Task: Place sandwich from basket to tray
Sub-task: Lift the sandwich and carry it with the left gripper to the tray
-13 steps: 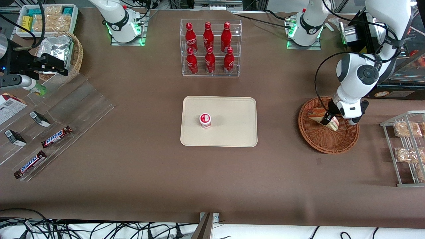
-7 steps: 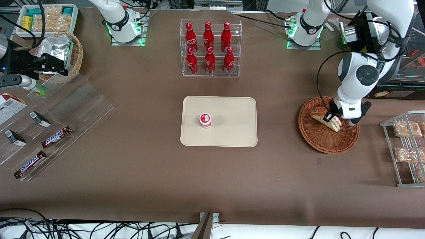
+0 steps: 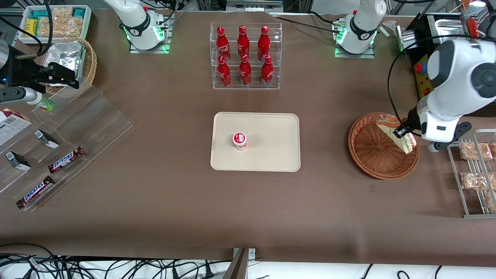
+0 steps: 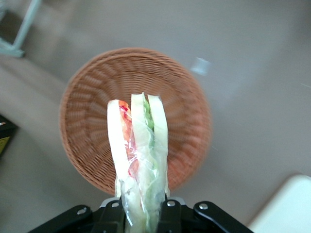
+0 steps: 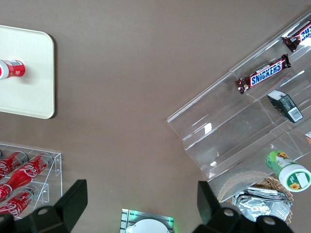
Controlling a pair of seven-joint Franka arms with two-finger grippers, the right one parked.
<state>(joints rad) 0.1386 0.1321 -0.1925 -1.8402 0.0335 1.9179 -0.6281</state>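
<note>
My left gripper (image 3: 402,133) is shut on the wrapped sandwich (image 3: 403,142) and holds it in the air above the round reddish-brown wicker basket (image 3: 372,155). From the wrist, the sandwich (image 4: 138,160) stands on edge between the two black fingers (image 4: 114,218), its white bread and red and green filling clear of the basket (image 4: 97,97) below, which holds nothing. The cream tray (image 3: 271,128) lies at the table's middle, toward the parked arm from the basket, and a small red-and-white cup (image 3: 239,140) stands on it. One corner of the tray (image 4: 286,208) shows in the wrist view.
A metal wire rack (image 3: 471,174) with snack packs stands close beside the basket at the working arm's end. A clear rack of red bottles (image 3: 245,56) stands farther from the front camera than the tray. Acrylic shelves with candy bars (image 3: 66,159) lie toward the parked arm's end.
The gripper has risen out of the basket with the sandwich and shifted toward the wire rack. The sandwich, resting in the basket a second ago, now hangs above it.
</note>
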